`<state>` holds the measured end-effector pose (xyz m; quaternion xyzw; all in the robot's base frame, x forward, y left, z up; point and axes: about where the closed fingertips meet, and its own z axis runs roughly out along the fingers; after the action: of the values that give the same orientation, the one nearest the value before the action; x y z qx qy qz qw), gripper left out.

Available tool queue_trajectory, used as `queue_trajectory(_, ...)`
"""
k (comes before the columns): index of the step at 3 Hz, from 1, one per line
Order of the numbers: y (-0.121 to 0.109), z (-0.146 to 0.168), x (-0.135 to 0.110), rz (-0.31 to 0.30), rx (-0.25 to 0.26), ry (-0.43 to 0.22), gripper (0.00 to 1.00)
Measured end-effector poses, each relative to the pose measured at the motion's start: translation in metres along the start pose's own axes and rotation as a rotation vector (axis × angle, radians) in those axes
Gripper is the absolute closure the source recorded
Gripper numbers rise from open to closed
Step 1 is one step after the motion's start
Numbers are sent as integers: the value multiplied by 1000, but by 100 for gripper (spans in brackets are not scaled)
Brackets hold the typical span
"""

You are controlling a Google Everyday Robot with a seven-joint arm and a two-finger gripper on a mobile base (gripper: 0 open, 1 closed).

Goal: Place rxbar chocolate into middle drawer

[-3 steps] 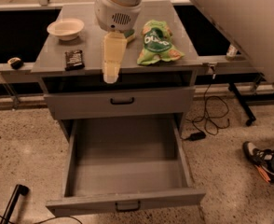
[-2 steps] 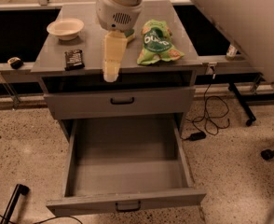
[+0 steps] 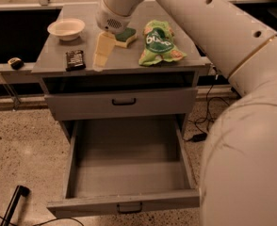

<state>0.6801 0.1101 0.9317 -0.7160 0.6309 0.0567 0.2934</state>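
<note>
The rxbar chocolate point(image 3: 75, 59), a flat bar in a glossy black wrapper, lies near the front-left corner of the worktop point(image 3: 129, 62), not yet gripped. The pale, wedge-shaped tool point(image 3: 100, 64) hangs just beside it toward the front edge's middle, probably lining up a pick; I cannot tell whether it is open or closed. Below, the grey metal middle drawer point(image 3: 129, 173) stands pulled out to receive the bar.
</note>
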Motion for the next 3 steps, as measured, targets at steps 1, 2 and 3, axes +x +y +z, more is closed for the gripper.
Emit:
queue_trajectory(1,-34,64,-4,70,4,-85,0)
queue_trajectory(2,-50,105,-19,81,-21,-141,0)
queue_trajectory(3,-54,140,-22,100,-64,-170,0)
